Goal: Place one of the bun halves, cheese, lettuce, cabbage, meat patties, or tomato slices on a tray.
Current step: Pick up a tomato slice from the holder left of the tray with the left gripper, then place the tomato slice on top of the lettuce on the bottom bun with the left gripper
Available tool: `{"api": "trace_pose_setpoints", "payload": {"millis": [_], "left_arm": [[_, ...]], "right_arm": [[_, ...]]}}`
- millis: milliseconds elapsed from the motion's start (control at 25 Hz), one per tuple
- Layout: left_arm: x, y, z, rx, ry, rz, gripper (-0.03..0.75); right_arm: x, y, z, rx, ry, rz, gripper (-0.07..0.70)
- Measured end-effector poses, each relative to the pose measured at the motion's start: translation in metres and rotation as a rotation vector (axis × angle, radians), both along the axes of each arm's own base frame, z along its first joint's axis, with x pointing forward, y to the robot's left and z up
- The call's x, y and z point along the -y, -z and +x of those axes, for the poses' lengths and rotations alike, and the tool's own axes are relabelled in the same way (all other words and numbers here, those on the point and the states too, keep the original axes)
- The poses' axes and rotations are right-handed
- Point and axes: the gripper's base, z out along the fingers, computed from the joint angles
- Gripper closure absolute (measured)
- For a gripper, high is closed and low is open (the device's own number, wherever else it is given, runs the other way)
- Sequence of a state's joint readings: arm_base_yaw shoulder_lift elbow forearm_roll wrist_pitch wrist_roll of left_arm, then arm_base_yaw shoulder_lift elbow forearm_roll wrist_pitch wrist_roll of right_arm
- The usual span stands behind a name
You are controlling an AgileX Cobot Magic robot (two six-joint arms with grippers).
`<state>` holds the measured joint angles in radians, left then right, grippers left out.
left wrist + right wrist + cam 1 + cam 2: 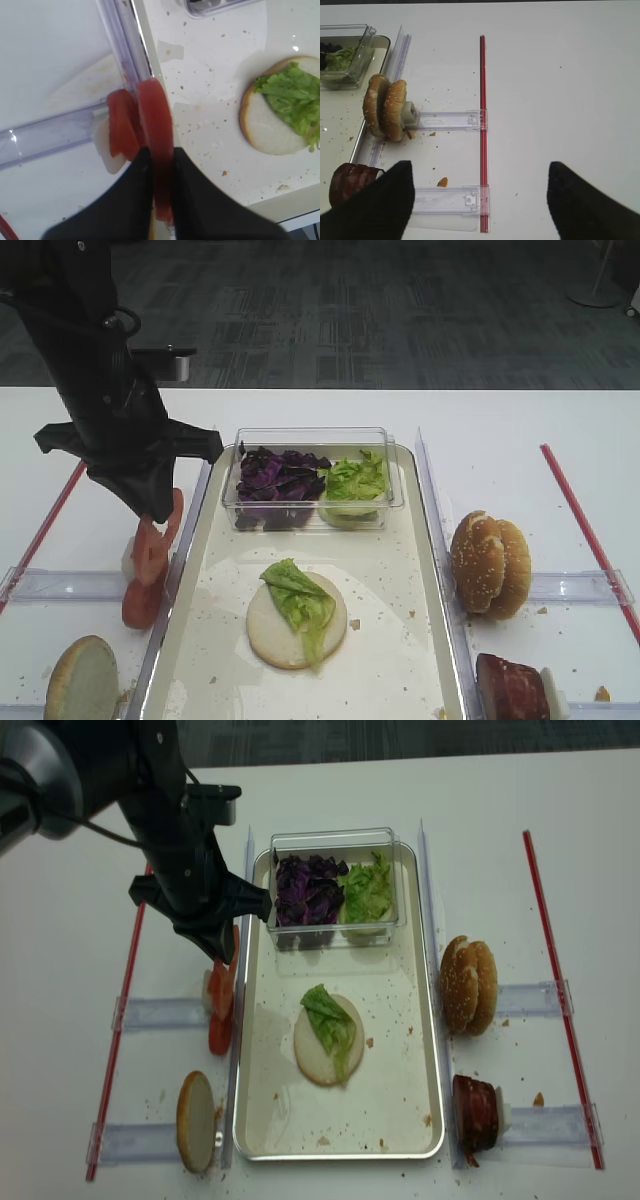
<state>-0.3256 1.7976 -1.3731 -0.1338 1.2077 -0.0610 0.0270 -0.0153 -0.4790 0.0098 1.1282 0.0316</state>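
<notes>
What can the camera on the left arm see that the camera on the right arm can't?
Only the left wrist view shows the left tool pinching a tomato slice, plus the bun half topped with lettuce. Only the right wrist view shows the sesame buns standing on edge, the meat patties, a red strip and the right tool open. Both show the tray.

Left arm reaches down steeply at the table's left side, just outside the tray's left edge. Left gripper [159, 185] pinched tight on a tomato slice [156, 135], fingers [131, 195] pointing down. Right gripper [480, 200] hangs above the table's right side, fingers [380, 205] spread wide, holding nothing.
</notes>
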Motion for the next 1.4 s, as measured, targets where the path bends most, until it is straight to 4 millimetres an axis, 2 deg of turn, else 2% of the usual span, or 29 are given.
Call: {"api": "trace_pose_setpoints", "payload": {"millis": [320,960,1400], "left_arm": [[0.001,-0.001,-0.001,-0.001,0.045,-0.016,0.654],[0.034,-0.012,-0.007,-0.009,0.226,-0.402,0.655],[0.044,-0.020,-0.008,0.013,0.269,-0.547,0.655]], "right_arm": [[0.000,0.000,0.000,0.000,0.000,0.000,0.061],[0.000,0.000,0.000,0.000,0.000,0.000,0.061],[0.000,0.000,0.000,0.000,0.000,0.000,0.061]]}}
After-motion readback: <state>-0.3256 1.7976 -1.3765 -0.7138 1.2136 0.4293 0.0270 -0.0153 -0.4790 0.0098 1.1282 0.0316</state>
